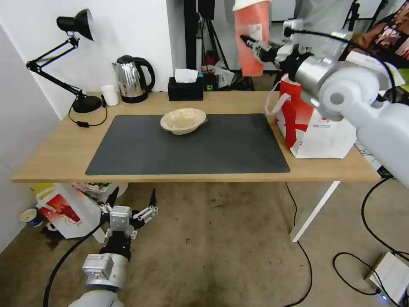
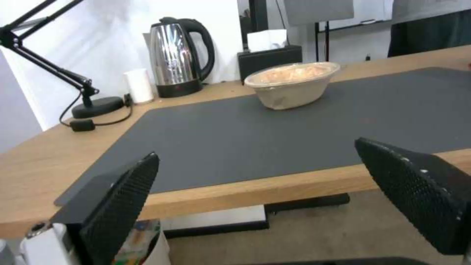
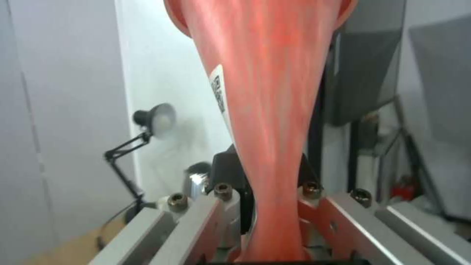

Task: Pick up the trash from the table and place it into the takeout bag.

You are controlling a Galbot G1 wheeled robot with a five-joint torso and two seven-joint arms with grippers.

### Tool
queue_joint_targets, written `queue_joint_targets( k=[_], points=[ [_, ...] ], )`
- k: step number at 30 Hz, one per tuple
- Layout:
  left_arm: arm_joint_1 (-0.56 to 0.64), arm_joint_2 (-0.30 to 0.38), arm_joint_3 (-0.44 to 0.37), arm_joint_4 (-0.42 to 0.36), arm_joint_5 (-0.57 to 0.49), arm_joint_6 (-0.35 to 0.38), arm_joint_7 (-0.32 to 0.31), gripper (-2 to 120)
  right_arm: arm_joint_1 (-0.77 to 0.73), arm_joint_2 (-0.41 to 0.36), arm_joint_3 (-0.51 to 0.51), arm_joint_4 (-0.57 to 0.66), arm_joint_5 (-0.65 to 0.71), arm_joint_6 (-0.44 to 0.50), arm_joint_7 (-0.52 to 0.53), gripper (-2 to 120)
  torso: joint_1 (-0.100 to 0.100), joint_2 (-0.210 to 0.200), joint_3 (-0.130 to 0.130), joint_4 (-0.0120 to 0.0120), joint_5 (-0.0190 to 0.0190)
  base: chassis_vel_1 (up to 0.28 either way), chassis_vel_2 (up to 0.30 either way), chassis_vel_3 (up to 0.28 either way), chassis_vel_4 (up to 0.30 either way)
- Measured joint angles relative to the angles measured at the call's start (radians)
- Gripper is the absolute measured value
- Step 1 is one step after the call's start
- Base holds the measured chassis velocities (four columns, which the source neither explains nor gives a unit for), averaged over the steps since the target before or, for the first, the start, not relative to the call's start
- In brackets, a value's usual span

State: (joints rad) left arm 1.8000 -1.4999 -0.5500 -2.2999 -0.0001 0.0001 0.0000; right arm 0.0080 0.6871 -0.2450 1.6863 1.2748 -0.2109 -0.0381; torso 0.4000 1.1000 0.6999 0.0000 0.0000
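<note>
My right gripper (image 1: 254, 47) is shut on a red drink cup (image 1: 252, 36), held upright high above the table's far right, just left of and above the takeout bag (image 1: 317, 123). Close up in the right wrist view the red cup (image 3: 267, 110) rises from between the fingers. The red-and-white bag stands on the right end of the light-wood table (image 1: 51, 157). A beige bowl (image 1: 183, 120) rests on the back middle of the dark grey mat (image 1: 187, 149); from the left wrist it is the beige bowl (image 2: 292, 84). My left gripper (image 1: 133, 200) hangs open below the table's front left edge.
At the table's back stand a steel kettle (image 1: 132, 79), a black tissue box (image 1: 185, 87), a small white cup (image 1: 110, 94) and a black desk lamp (image 1: 76, 64). A red-and-white carton (image 1: 68, 211) lies on the floor under the left end. Cables run across the floor at right.
</note>
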Motion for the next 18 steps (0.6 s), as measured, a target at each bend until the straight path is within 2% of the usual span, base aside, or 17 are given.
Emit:
queue_joint_targets(
  k=[5,15,18],
  points=[
    [0.0,0.0,0.0,0.0,0.0,0.0,0.0,100,0.033,-0.015,0.015,-0.069,-0.071,0.015,-0.043,7,0.0,0.0,0.0,-0.0001,0.0001,0.0,0.0,0.0,0.0],
    [0.0,0.0,0.0,0.0,0.0,0.0,0.0,100,0.013,-0.049,0.025,-0.079,-0.148,0.019,-0.097,7,0.0,0.0,0.0,-0.0001,0.0,0.0,0.0,0.0,0.0],
    [0.0,0.0,0.0,0.0,0.0,0.0,0.0,100,0.003,-0.057,0.031,-0.093,-0.224,0.026,-0.142,7,0.0,0.0,0.0,0.0,0.0001,0.0,0.0,0.0,0.0]
  ],
)
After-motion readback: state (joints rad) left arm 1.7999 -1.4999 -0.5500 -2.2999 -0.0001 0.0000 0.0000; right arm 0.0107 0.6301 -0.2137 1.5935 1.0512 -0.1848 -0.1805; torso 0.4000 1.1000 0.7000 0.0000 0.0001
